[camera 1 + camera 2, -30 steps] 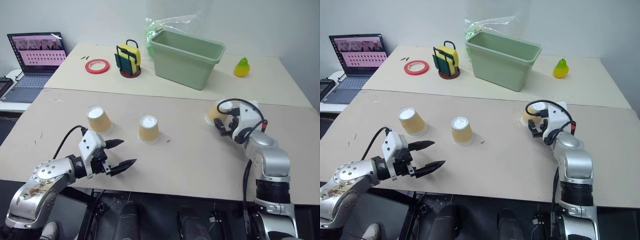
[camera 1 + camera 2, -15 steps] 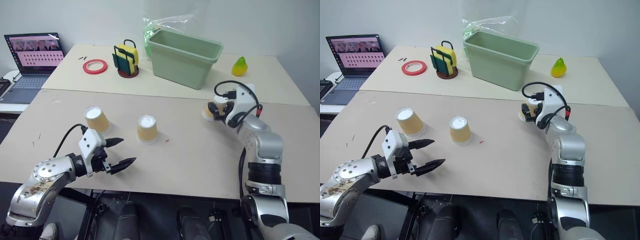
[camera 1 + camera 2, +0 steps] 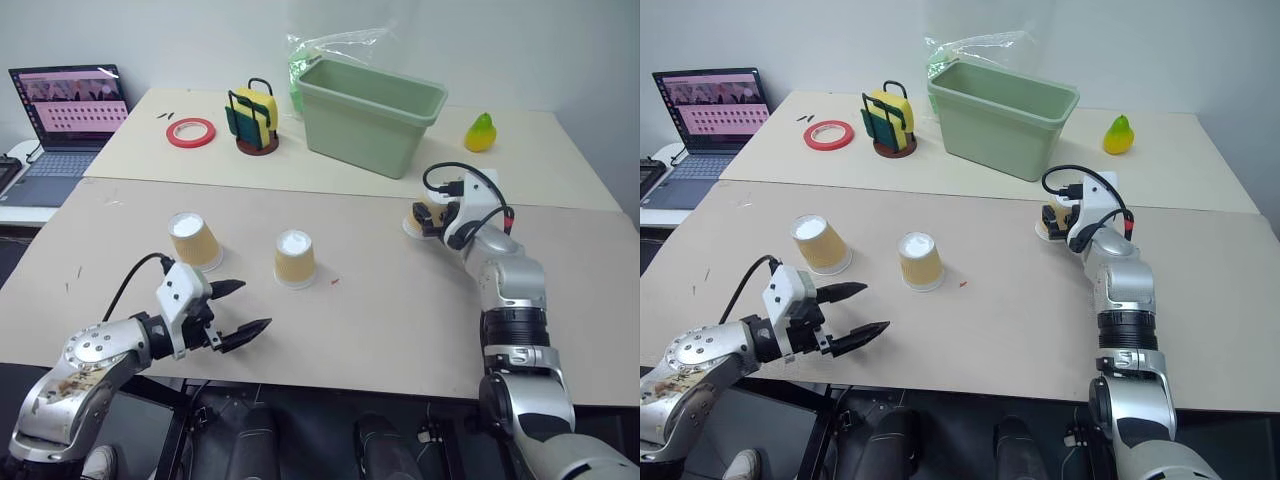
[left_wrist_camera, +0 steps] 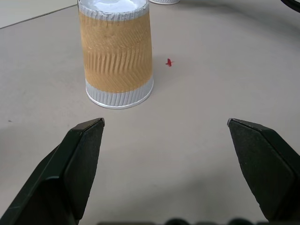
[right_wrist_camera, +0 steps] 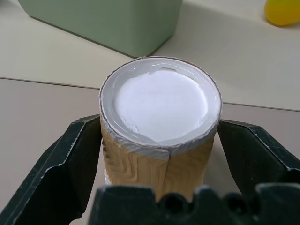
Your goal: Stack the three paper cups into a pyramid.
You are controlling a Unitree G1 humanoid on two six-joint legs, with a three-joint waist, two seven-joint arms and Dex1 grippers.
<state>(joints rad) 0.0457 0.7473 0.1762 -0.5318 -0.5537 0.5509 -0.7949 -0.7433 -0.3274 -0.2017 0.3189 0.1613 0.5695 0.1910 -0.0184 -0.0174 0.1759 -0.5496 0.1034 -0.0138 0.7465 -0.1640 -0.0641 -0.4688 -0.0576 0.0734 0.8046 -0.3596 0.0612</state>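
3 paper cups, all upside down on the worktop, none stacked yet. Each tan ribbed paper w/ white rim down, white base up. Far-right cup [image 5: 159, 136] sits upright-inverted right between the right hand's [image 5: 159, 154] two fingers, both close beside its walls; contact can't be told. Middle cup [image 3: 295, 259] stands ahead of the left hand [image 3: 243, 307], apart from it. Left cup [image 3: 193, 240] stands flat, off to the side of that hand, near the middle one, not touching.
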